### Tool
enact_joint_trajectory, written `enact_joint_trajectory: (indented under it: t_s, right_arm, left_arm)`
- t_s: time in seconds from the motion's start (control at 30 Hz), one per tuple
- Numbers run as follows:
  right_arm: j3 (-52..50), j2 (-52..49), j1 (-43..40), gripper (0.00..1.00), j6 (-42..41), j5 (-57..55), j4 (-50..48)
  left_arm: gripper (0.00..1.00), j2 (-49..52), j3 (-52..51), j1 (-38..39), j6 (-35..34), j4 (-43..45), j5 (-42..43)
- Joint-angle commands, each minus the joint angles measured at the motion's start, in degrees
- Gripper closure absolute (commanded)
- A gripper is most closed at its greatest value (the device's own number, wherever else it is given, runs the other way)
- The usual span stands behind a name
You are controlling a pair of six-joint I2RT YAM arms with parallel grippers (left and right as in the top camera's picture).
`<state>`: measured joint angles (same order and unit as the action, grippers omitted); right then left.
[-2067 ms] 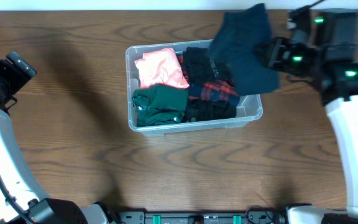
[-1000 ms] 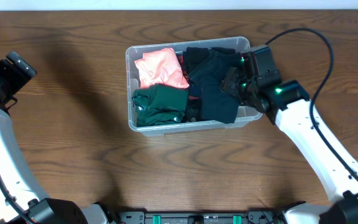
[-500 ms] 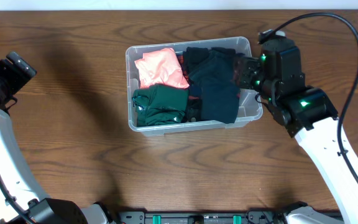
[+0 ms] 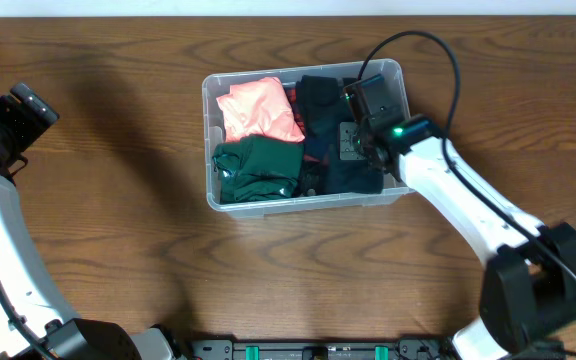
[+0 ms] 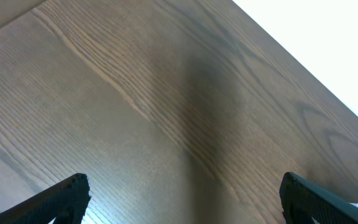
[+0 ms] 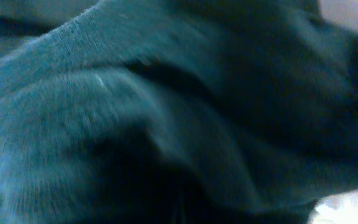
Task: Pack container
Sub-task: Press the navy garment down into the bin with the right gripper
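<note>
One clear, colourless rectangular plastic container (image 4: 298,203) with rounded corners and a rolled rim sits on the brown wooden table (image 4: 118,260), around the middle and toward the far edge. It holds at least five folded garments, among them a pink one (image 4: 258,108) far left, a dark green one (image 4: 258,168) near left, a black one (image 4: 320,98) far right and a navy one (image 4: 356,172) near right. A sliver of red check (image 4: 311,150) shows between them.

Two arms are present. The right gripper (image 4: 351,143) is closed, down on the navy cloth; I cannot tell whether it pinches any. The left gripper (image 5: 182,202) hangs wide apart over bare table at far left.
</note>
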<state>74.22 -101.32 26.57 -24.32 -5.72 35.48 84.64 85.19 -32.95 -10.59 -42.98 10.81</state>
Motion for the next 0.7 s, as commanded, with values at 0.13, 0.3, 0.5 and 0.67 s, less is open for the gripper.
enact_joint_trajectory:
  t_s: [0.13,0.3,0.5,0.67]
  right_arm:
    - [-0.09,-12.13,0.61,0.99,0.81,1.44,0.24]
    - [0.07,-11.39,0.61,0.99,0.79,1.75,0.24]
    - [0.59,-2.49,0.61,0.95,0.81,2.78,1.05]
    - [0.87,8.63,0.61,0.47,0.83,2.49,2.62]
  left_arm:
    - [0.02,0.35,0.04,-0.15,0.50,0.22,0.52]
    - [0.02,0.35,0.04,-0.15,0.50,0.22,0.52]
    - [0.02,0.35,0.04,-0.15,0.50,0.22,0.52]
    - [0.02,0.35,0.04,-0.15,0.50,0.24,0.52]
